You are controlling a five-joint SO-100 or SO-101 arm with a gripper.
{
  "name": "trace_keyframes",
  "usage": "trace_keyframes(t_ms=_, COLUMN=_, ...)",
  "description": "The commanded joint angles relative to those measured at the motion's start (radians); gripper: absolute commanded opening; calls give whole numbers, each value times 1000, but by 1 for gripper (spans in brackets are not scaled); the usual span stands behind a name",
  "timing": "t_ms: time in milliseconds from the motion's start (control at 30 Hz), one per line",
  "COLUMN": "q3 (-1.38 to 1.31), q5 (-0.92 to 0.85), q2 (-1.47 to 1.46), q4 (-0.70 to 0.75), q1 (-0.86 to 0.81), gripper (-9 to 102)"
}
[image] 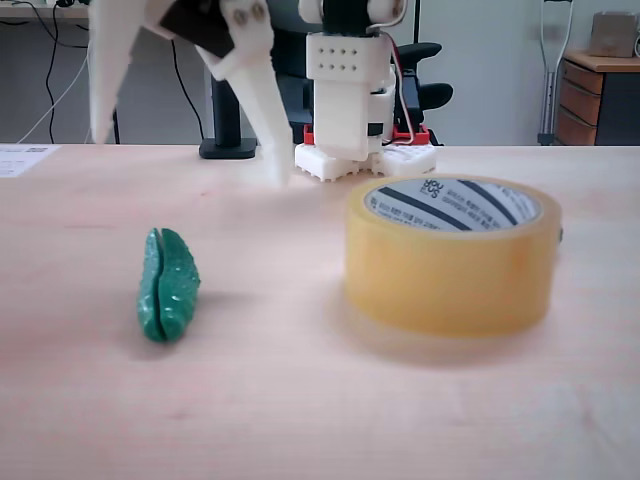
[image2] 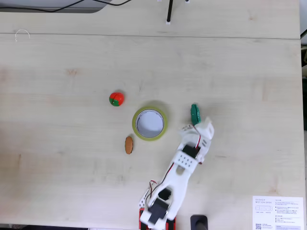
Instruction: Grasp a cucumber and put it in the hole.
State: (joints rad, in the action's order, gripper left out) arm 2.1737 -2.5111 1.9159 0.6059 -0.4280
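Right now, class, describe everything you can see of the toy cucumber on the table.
The cucumber is a small teal-green toy, oblong with tapered ends, glossy like plastic, with a bumpy skin and a lengthwise seam. It lies on the wooden table, apart from the tape roll. In the top-down fixed view it sits just ahead of the hand; whether they touch cannot be told.
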Motion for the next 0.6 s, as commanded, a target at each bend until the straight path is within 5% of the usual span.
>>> trace_keyframes(t_ms=0, q3=-129, q5=-28, q2=-61, q4=-38, q1=5, gripper=48)
trace_keyframes(t_ms=567, q3=-327, q5=-74, q2=-397, q4=-37, q1=29, gripper=51)
